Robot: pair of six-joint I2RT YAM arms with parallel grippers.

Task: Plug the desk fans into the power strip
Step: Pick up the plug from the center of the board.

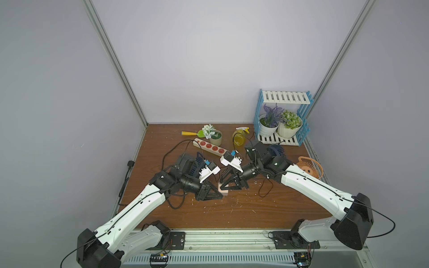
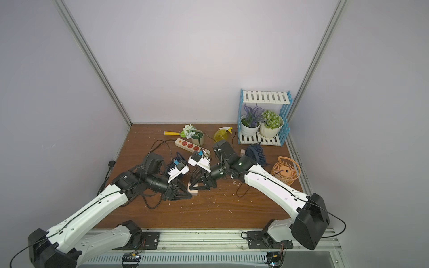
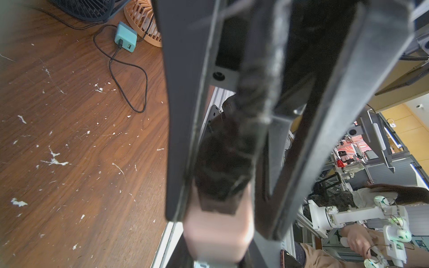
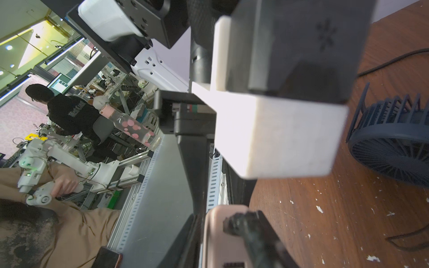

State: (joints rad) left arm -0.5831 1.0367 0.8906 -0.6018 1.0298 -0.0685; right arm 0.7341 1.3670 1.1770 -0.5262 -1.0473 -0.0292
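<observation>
Pink plug block [image 1: 224, 190] pinched tight in left gripper [image 1: 221, 195]; right gripper [image 1: 228, 185] meets same block, its spread and hold unclear. Power strip [image 1: 210, 146] lies apart, farther back.

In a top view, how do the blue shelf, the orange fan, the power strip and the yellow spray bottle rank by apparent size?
1. blue shelf
2. orange fan
3. power strip and yellow spray bottle: too alike to rank.

Scuffed wooden table [image 1: 255, 213], plastic power strip [image 1: 210, 146]
</observation>
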